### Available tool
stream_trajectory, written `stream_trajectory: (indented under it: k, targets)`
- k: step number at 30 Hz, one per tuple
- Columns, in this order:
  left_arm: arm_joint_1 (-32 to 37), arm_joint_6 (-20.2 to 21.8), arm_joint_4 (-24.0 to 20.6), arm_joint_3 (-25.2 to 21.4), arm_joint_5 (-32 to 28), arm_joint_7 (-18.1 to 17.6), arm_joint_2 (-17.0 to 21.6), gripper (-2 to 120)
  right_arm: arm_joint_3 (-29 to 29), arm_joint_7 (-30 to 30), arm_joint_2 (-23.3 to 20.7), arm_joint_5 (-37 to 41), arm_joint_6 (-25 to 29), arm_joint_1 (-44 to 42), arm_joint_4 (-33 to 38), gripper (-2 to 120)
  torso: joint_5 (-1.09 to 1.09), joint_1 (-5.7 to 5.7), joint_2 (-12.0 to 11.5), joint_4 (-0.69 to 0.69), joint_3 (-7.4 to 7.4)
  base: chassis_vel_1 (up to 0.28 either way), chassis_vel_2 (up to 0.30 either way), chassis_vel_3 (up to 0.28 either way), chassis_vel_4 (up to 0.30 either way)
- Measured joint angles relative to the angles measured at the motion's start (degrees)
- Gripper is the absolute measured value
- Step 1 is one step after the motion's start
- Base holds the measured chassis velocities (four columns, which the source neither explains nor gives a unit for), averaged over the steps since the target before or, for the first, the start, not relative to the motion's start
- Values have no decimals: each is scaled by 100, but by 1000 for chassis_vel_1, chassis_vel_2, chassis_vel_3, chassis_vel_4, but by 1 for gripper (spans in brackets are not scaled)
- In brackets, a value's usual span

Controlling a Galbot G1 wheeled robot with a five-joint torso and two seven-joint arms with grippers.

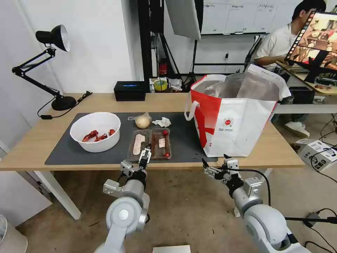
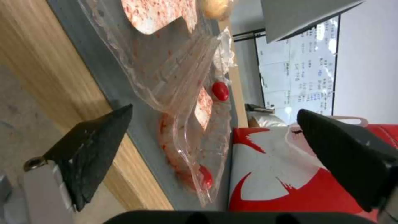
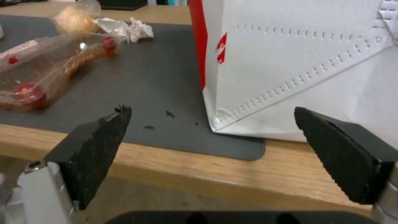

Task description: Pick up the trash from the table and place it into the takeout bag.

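My left arm reached forward from below the near edge of the tabletop [image 1: 42, 140], its left tool [image 1: 145, 155] held with fingers spread wide, released, gripping nothing, poised at the near rim of the clear two-part tray [image 1: 150, 144]. My right arm was bent and angled toward the near edge too, the right tool [image 1: 210, 169] likewise open and empty, hanging just off the tabletop in front of the near corner of the takeout bag [image 1: 235, 119]. The tray lay flat on the dark grey mat [image 1: 63, 147], close to its near edge; its thin plastic was smeared with reddish sauce, one half holding a pale strip of food, the other a small white piece and two red round bits. In my left wrist view the tray [image 2: 182, 102] sat between the open fingers [image 2: 95, 146]. I counted four pieces of trash, all on the mat: one white round bowl [image 1: 95, 131] with red shell scraps to my left of the tray, one tray, one clear bag with a beige bun [image 1: 143, 121] behind it, and one crumpled white tissue [image 1: 162, 122] just beside the bun. One takeout bag stood upright on my right, mouth open, silver lining showing, partly on the mat
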Motion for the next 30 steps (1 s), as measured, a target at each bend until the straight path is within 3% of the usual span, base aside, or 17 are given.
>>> stream_trajectory:
  k: [30]
  targets:
    - [-212,-14,124,-62,-66,32,-67,100,10,5,89,-76,9,-77,-20,100,0,0,0,0,0,0,0,0,0]
